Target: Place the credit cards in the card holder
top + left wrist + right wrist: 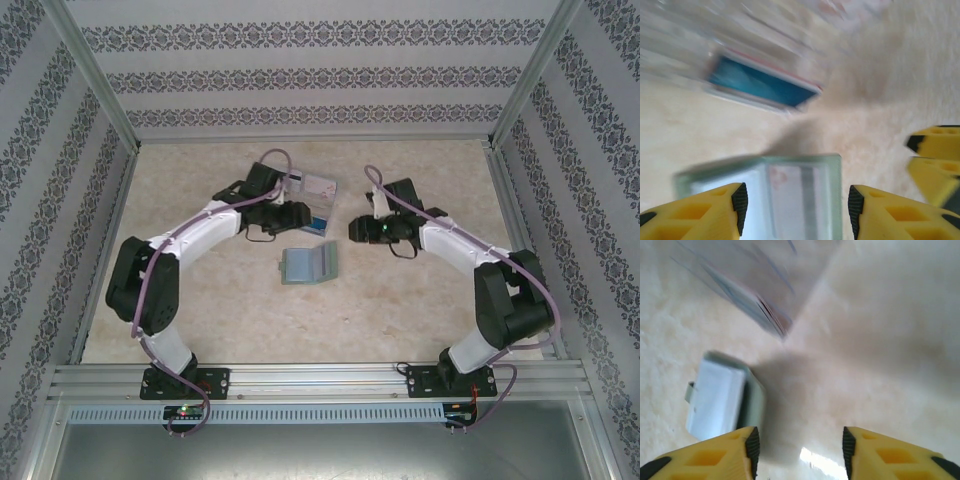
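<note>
With left gripper (pixel 797 206) and right gripper (pixel 800 450) apart and empty, likely best to pinch thin, stiff, slippery credit cards (pixel 757 82) by an edge and steady the light, bendy card holder (pixel 307 265).

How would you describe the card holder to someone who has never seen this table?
On the beige table, look at the middle. There rests the card holder, a small flat grey-green wallet, folded open. Unlike the clear tray just beyond it, it is opaque, with a pale inside.

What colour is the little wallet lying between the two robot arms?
The card holder is grey-green with paler pockets inside, seen best in the top external view.
</note>
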